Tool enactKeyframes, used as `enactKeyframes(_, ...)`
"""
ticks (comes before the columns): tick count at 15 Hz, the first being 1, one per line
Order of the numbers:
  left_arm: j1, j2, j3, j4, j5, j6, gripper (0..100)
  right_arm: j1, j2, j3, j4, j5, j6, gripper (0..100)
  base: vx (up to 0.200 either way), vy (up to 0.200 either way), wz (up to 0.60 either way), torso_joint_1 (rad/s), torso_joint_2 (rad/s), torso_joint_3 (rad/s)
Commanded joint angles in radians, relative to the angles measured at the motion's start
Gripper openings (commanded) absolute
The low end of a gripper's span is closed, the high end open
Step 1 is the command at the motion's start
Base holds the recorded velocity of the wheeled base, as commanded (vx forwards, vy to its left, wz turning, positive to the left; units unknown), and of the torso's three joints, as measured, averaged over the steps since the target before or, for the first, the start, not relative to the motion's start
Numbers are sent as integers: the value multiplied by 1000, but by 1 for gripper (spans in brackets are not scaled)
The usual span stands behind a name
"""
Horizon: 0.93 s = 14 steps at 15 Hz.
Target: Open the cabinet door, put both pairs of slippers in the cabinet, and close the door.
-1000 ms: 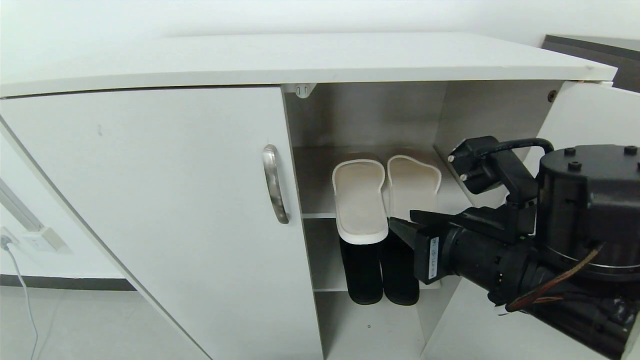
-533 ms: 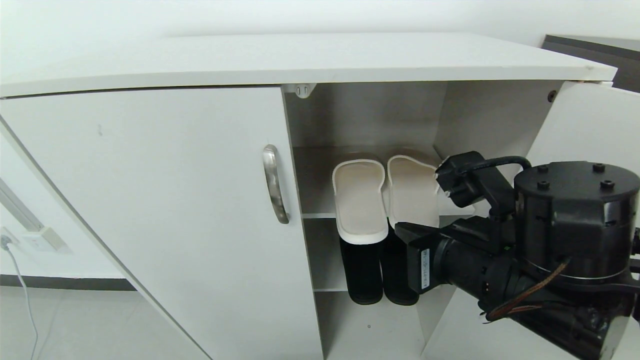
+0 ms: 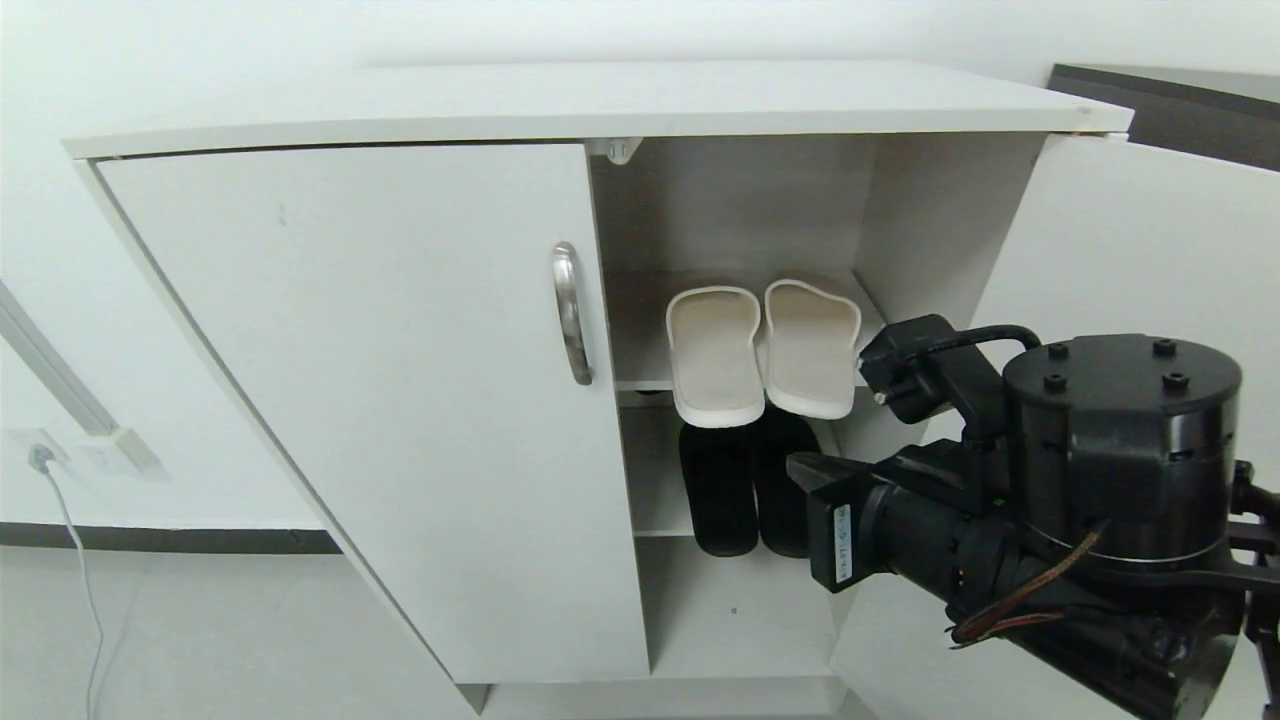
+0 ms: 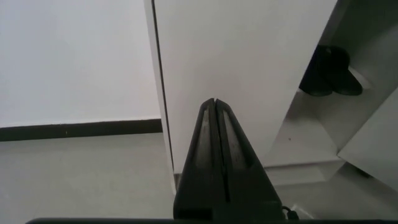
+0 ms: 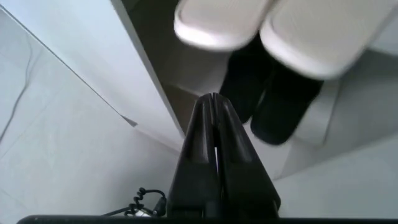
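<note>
1. The white cabinet (image 3: 600,100) stands against the wall. Its left door (image 3: 380,380) is closed, and its right door (image 3: 1130,250) is swung wide open.
2. A curved metal handle (image 3: 570,312) sits upright on the closed door, near the edge that borders the cabinet's open half.
3. The pair of white slippers (image 3: 715,355) lies on the cabinet's upper shelf. The two lie side by side and touching, with their near ends jutting past the shelf's front edge.
4. The pair of black slippers (image 3: 720,490) lies on the cabinet's middle shelf, directly beneath the white pair. They are also side by side and overhang that shelf's edge.
5. The right gripper (image 3: 800,468) hangs in front of the cabinet's open half, near the black slippers but apart from them. The open door is just beside the arm.
6. In the right wrist view the right gripper (image 5: 214,99) has its fingers pressed together, grasping nothing. Its tip lies just left of the black slippers (image 5: 280,106) and below the white slippers (image 5: 311,31).
7. The left gripper (image 4: 214,106) is likewise clenched on nothing. It points at the lower part of the cabinet's closed door, with the black slippers (image 4: 329,74) farther off inside the cabinet.
8. A wall socket (image 3: 40,455) with a cable (image 3: 85,590) hanging to the floor sits on the wall, well apart from the cabinet's closed side.
</note>
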State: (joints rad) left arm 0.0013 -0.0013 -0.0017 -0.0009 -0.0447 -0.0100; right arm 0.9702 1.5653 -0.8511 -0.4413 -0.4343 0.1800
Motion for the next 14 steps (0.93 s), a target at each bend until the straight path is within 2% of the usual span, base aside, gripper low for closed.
enactKeyframes(1,-1,1,0,-1,0,-1,0,1,5,1,-1,0,-1,0,-200,0,0,2,2,-2)
enactKeyframes(5,0,1,0,-1,0,-1,0,-1,13,14,-1,2,1,0,-200,0,0,4,2,1)
enactKeyframes(8,0,1,0,-1,0,-1,0,-11,38,27,-50,5,4,0,-200,0,0,-2,2,1)
enactKeyframes(14,0,1,0,-1,0,-2,0,-59,168,84,-246,48,1,0,0,0,0,0,0,0)
